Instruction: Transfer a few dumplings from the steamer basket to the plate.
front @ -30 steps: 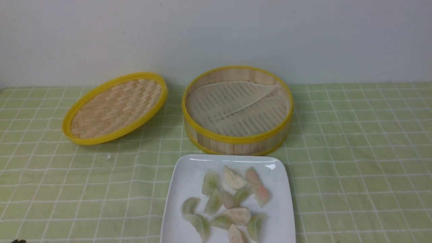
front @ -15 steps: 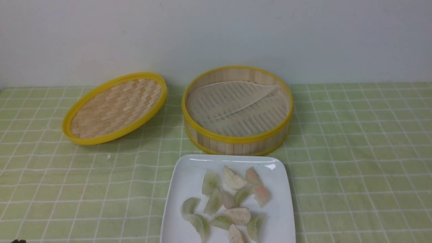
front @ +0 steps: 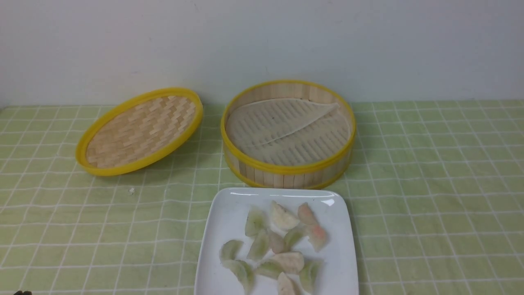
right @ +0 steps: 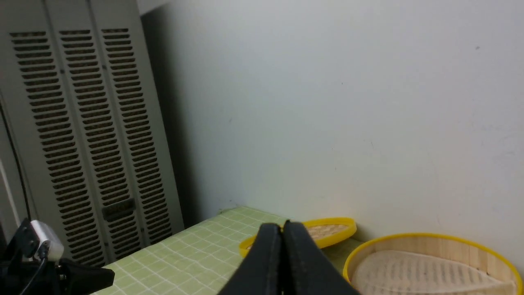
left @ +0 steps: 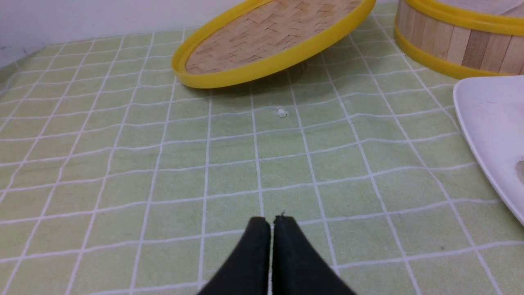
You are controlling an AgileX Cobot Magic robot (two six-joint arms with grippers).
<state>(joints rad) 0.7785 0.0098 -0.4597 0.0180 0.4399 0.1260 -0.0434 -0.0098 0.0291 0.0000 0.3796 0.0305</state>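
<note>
Only from the front view do dumplings (front: 282, 218) show on the plate (front: 223, 221).

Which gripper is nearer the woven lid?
Left. The left gripper, fingers shut, sits low over the tablecloth with the woven lid just ahead. The right gripper is raised high, with the lid farther off.
</note>
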